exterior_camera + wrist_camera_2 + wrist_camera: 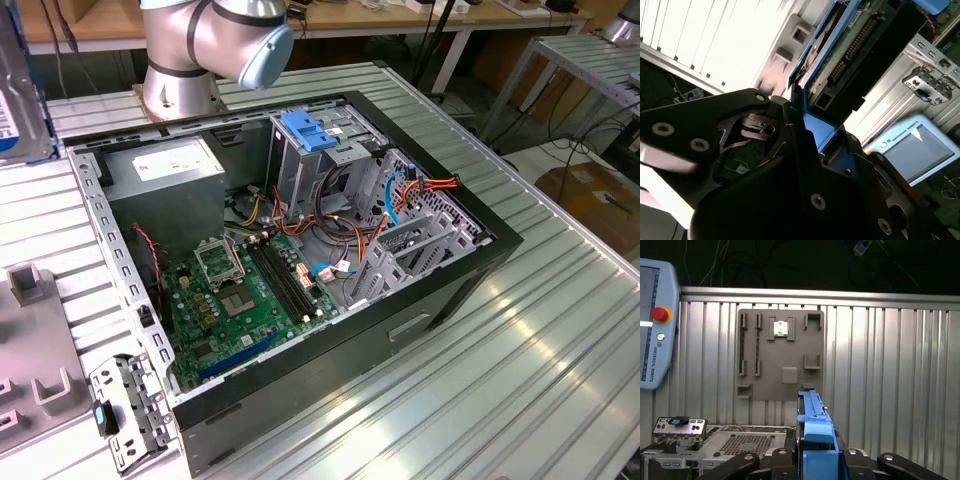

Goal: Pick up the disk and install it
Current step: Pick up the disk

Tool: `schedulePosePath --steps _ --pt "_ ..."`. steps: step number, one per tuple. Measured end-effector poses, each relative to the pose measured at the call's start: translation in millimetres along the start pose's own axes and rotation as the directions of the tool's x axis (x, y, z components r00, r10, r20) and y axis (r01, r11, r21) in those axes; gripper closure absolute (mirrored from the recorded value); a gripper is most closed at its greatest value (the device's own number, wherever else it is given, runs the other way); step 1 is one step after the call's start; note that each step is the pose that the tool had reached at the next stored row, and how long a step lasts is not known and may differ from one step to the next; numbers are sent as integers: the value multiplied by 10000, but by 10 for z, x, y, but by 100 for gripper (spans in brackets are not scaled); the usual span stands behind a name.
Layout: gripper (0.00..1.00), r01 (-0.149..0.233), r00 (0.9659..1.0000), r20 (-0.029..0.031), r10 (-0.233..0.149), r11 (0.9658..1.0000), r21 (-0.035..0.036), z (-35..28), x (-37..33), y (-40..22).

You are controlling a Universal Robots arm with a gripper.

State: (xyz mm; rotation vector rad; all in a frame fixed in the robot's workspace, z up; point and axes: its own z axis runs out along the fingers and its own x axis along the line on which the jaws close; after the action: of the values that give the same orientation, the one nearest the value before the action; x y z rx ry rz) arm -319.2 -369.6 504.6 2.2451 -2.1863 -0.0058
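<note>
The disk (813, 427) stands on edge between my gripper's (814, 456) black fingers (780, 460), its blue plastic side rail facing the first wrist view. The second wrist view shows its green circuit-board underside (852, 42) and a blue rail (816, 129) clamped in the gripper (812, 132), which is shut on it. In the exterior view the silver-grey disk (14, 100), with its white and blue label, hangs upright at the far left edge, above the ribbed table and left of the open computer case (420, 300).
Inside the case are a grey drive cage with a blue handle (306, 131), a grey metal box with a white sticker (165, 165), a green motherboard (250, 290) and loose cables (400, 195). A grey fixture plate (780, 355) and a teach pendant (655, 320) lie on the table. The arm's base (180, 70) stands behind the case.
</note>
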Motion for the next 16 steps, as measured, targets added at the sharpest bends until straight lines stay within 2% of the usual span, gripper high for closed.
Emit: schedulePosePath --steps 4,5,6,13,16 --pt "63 -1 10000 1 1 10000 -33 -1 5 -195" --pt "63 0 10000 1 0 10000 -44 -2 7 -254" --pt "63 -1 10000 2 1 10000 -57 -1 9 -338" --pt "63 0 10000 3 0 9999 -124 -4 19 -722" --pt "63 0 10000 4 0 9999 -147 -5 23 -859"
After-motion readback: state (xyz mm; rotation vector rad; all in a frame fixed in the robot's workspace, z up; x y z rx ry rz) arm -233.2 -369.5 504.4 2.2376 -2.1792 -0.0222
